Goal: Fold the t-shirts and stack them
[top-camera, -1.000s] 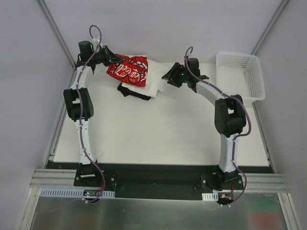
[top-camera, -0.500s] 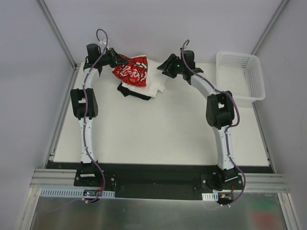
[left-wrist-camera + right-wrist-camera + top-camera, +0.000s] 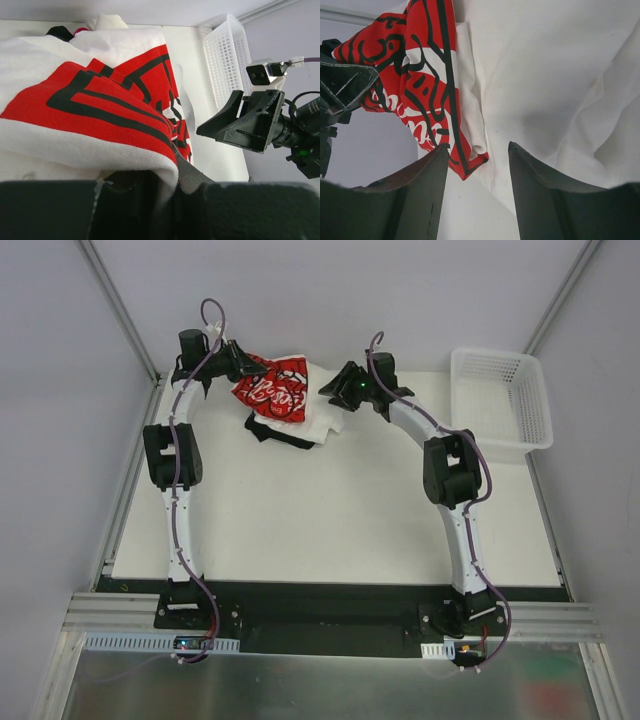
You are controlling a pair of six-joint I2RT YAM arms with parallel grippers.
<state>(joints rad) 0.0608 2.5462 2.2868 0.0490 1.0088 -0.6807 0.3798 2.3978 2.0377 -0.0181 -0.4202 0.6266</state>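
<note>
Far across the table [image 3: 330, 530], left pincer [image 3: 244, 364] grips the red t-shirt [image 3: 272, 390]; right pincer [image 3: 326, 390] gapes beside it.

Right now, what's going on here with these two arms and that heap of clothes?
The left end effector is shut on an edge of the red printed t-shirt, which tops a crumpled heap with a white t-shirt and a black t-shirt at the far edge of the table. The right end effector hangs open just over the white t-shirt, beside the red one's corner, gripping nothing. Nothing looks folded yet.
</note>
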